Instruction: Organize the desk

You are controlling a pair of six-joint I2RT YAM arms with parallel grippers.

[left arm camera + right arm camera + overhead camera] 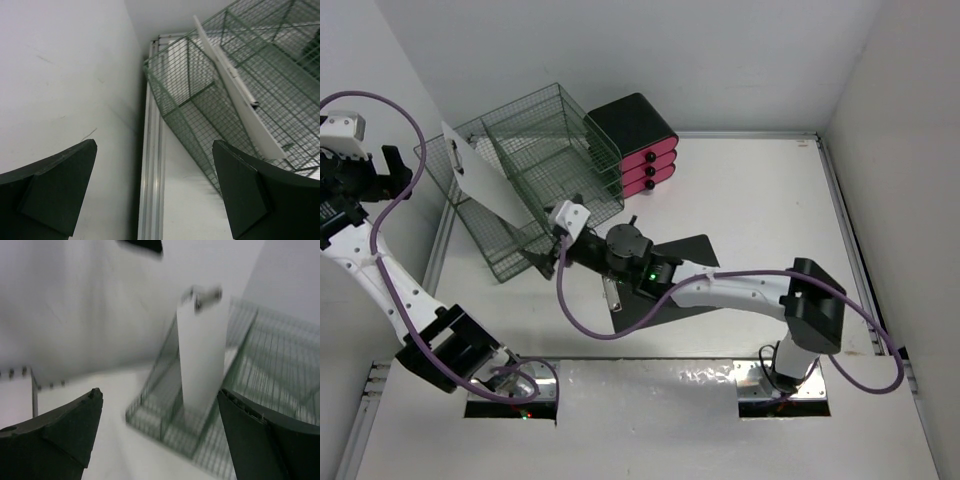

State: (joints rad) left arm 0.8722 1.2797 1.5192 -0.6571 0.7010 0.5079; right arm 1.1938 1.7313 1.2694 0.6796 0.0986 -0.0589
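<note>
The white desk (pixel 760 200) carries a green wire-mesh rack (pixel 535 150) at its back left. A white clipboard (pixel 485 175) stands tilted in the rack's left compartment. My right gripper (pixel 538 257) is open and empty at the rack's near corner. In the right wrist view, which is blurred, its jaws (pixel 160 430) stand wide apart in front of the clipboard (pixel 200 365) and rack (pixel 165 425). My left gripper (pixel 392 165) is raised at the far left, open and empty. Its wrist view (pixel 155 195) shows the rack (pixel 200 105) and clipboard (pixel 240 105) below.
A black box with pink drawers (pixel 645 150) stands right of the rack. A flat black board with a metal clip (pixel 670 265) lies under my right arm. The desk's metal edge rail (pixel 152 165) runs along the left wall.
</note>
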